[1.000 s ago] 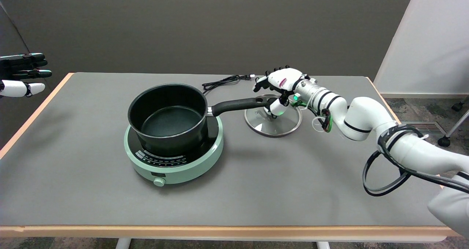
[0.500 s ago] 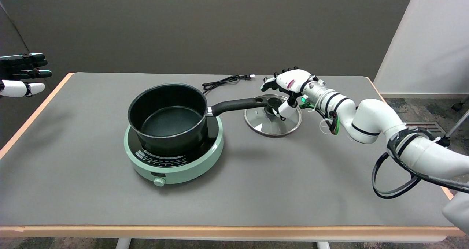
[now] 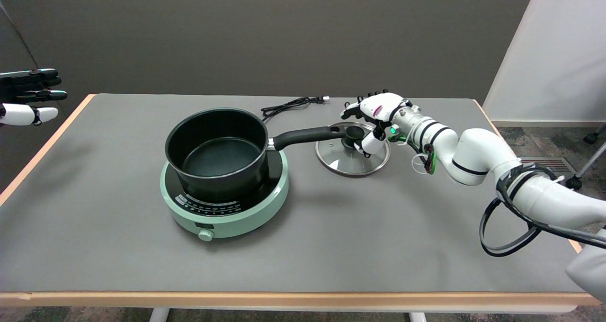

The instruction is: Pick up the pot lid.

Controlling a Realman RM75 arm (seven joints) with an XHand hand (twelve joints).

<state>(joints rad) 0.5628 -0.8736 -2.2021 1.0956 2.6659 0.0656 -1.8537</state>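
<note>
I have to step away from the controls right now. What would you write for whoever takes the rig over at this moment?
Right hand: over the lid's far right side, fingers spread around the knob but not visibly closed on it; it holds nothing.
Lid: flat on the table, right of the pot, partly under the pot's handle.
Pot: open, on the green cooker.
Done: the reach to the lid.
Left: close the fingers on the knob and lift, minding the handle that overhangs the lid's left edge.
</note>
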